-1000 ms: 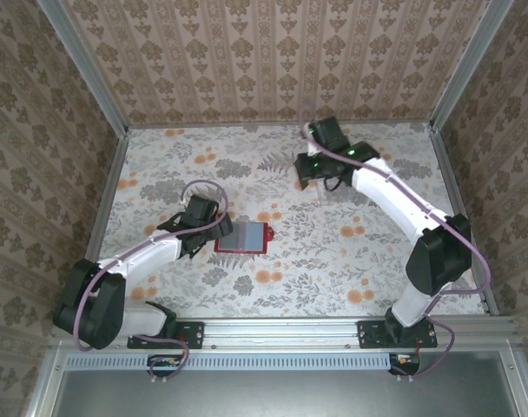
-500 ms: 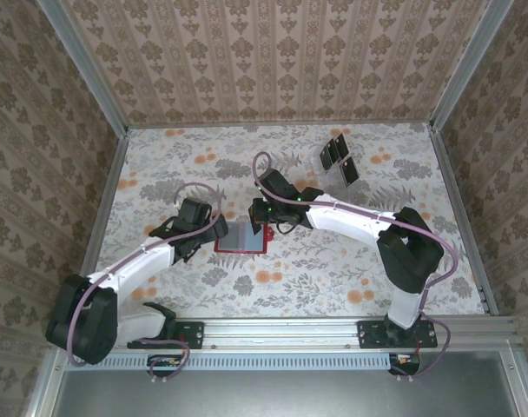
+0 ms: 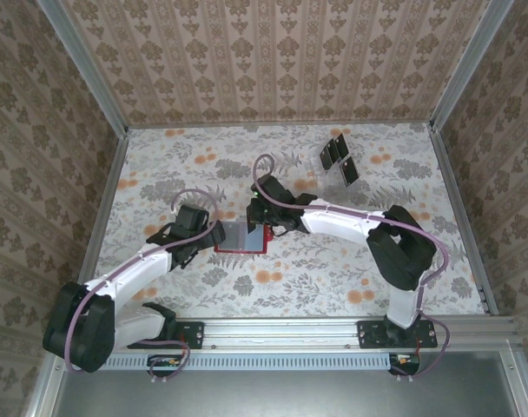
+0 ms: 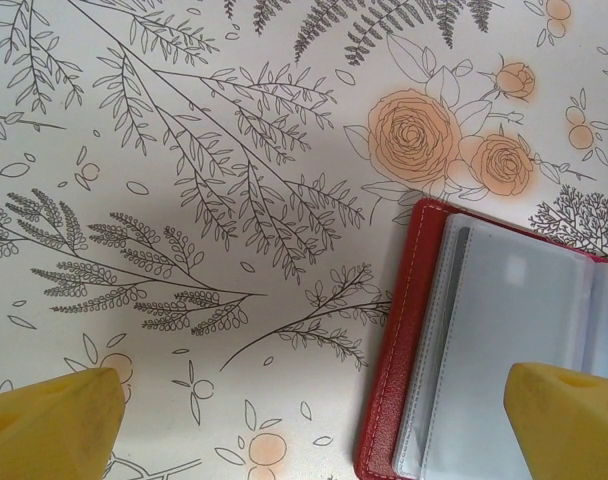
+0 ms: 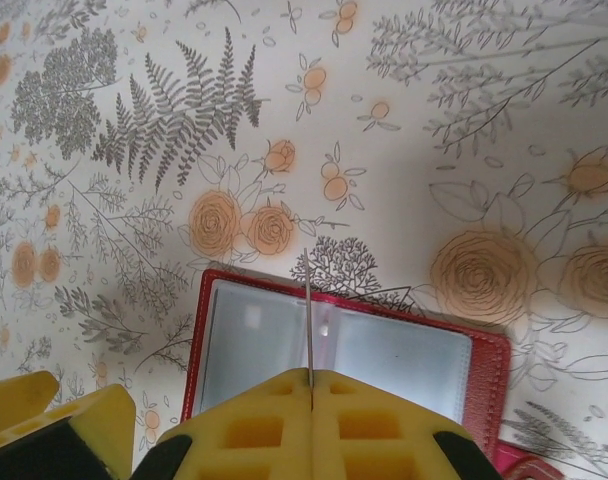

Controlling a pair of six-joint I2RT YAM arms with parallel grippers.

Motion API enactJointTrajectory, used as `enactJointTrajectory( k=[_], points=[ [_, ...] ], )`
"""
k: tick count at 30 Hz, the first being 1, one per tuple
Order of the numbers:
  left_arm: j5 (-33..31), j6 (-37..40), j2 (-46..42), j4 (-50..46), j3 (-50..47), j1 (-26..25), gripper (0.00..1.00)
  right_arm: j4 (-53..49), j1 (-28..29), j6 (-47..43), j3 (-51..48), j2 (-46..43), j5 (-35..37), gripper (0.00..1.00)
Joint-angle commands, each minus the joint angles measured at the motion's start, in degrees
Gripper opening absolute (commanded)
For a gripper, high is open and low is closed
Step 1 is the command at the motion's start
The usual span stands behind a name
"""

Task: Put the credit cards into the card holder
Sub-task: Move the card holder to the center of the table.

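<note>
Floral bench (image 3: 333, 252), holder (image 3: 243, 239) laid open; card (image 5: 307, 310) is pinched edge-on in right tool (image 5: 309, 385), should be squared to a sleeve mouth; left tool (image 4: 312, 415) is spread wide over holder edge.

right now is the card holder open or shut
Open: the card holder lies spread flat, its clear inner sleeves facing up.

So the right end effector (image 3: 262, 217) swung away from 1 o'clock on the tabletop (image 3: 374, 292), uncovering the leftover credit cards (image 3: 338, 158) there. It's now at the card holder (image 3: 242, 239), over its 12 o'clock edge, with a card (image 5: 308, 320) pinched edge-on. The left end effector (image 3: 210, 234) slid a touch toward 6 o'clock.
</note>
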Motion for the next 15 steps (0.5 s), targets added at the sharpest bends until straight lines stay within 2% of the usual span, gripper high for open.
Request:
enactJointTrajectory(
  k=[1,8,15],
  points=[
    [0.37,0.11,-0.45,-1.11,-0.02,0.35,1.0,0.84,1.83,1.47,1.05,2.19,1.36,0.0],
    [0.55,0.44,-0.54,-1.76,0.26,0.36,1.0,1.0,4.16,2.37,-0.17,4.68,3.81,0.0],
    [0.98,0.18,-0.63,-2.02,0.61,0.31,1.0,-0.59,4.14,1.53,-4.72,4.01,6.18,0.0]
  ],
)
